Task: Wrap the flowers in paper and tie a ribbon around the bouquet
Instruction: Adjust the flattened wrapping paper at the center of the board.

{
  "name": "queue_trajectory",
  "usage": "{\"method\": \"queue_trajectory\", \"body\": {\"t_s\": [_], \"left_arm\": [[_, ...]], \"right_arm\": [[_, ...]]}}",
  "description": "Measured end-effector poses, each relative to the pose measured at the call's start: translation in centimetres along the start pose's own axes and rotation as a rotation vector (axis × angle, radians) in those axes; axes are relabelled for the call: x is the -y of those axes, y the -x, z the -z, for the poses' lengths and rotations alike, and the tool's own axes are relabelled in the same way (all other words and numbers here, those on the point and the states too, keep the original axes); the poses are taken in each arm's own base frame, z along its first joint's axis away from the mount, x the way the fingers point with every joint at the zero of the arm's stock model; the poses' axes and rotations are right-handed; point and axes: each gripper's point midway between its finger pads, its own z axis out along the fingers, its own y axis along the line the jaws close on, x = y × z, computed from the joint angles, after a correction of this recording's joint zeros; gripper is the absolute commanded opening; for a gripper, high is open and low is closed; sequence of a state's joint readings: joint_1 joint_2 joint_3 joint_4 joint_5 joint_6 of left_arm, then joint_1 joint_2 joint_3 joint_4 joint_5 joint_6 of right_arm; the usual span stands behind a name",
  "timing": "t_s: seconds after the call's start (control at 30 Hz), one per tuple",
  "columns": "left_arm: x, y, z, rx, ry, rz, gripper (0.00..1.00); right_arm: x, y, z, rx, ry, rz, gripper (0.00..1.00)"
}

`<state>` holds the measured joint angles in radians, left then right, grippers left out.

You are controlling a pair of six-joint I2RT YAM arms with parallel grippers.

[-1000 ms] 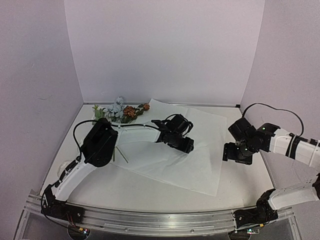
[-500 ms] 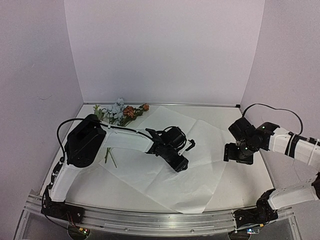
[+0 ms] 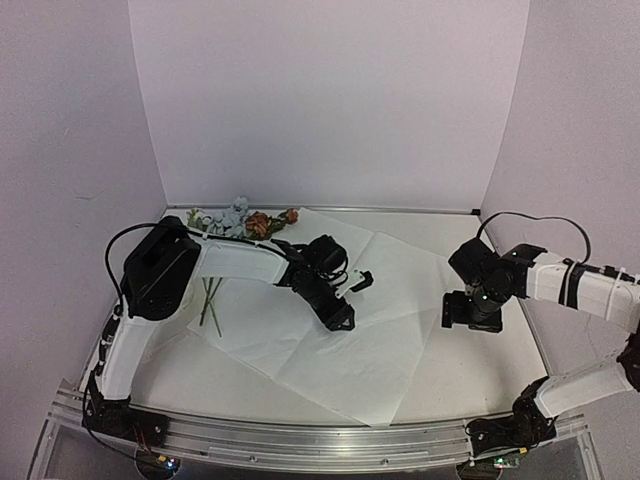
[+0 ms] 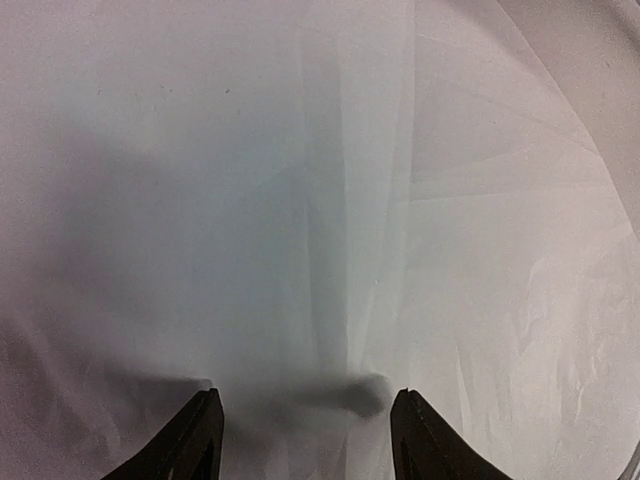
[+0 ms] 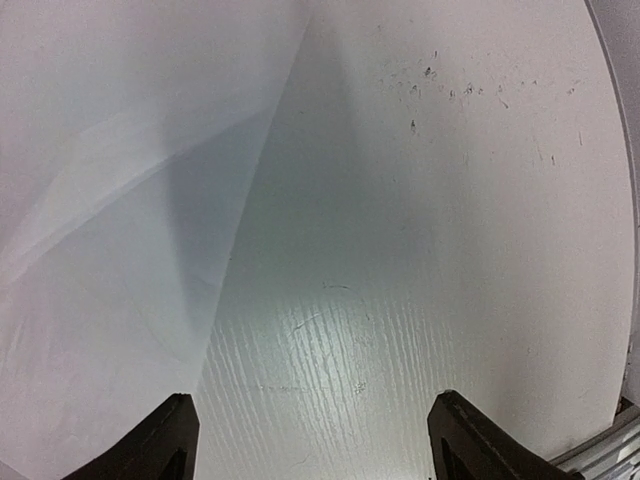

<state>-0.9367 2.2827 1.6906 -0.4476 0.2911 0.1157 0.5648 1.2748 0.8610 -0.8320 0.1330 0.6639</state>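
1. The flowers (image 3: 247, 221) lie on the table (image 3: 480, 375), far back on the left side, close to the back wall (image 3: 330, 100). The orange-pink blooms (image 3: 260, 224) and the pale blue blooms (image 3: 236, 211) sit side by side in a row.
2. Their thin green stems (image 3: 210, 300) point toward the near edge of the table. The left arm (image 3: 240, 262) crosses over the bunch and hides part of it.
3. The paper (image 3: 370, 350) is a big white sheet spread out in the middle of the table. One corner reaches back near the orange-pink blooms, and one corner points at the near edge. It has soft creases in it. The stems lie by its left edge, and I cannot tell if they touch it.
4. The left claw (image 3: 338, 318) is low over the paper, near the middle of the sheet. In its own camera its two fingers (image 4: 198, 440) stand apart, so it is open. A raised fold (image 4: 345, 300) of the paper runs between them, but the fingers do not pinch it.
5. The right claw (image 3: 470, 310) points down at the bare table, just past the right edge of the paper. Its fingers (image 5: 170, 440) are wide apart, so it is open, and it holds nothing. In its own camera the edge of the paper shows on the left and the scratched white table fills the rest.
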Motion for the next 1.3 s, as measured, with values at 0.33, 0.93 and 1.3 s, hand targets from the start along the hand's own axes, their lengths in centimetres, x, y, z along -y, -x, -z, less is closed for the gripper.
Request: {"method": "queue_trajectory", "body": {"t_s": [0.33,0.93,1.3], "left_arm": [[-3.5,1.1,0.3,-0.047,-0.034,-0.057,0.61],[0.8,2.0,-0.8,-0.034,-0.151,-0.150,0.73],[-2.3,-1.1,4.2,0.004,0.058,0.283,0.81]], "right_arm": [[-3.1,0.8,-0.6,-0.053,0.105,-0.034,0.78],[-6.4,-6.0,-5.6,-0.035,0.110,-0.078,0.61],[-6.8,-6.4,-6.7,0.042,0.052,-0.134,0.54]]}}
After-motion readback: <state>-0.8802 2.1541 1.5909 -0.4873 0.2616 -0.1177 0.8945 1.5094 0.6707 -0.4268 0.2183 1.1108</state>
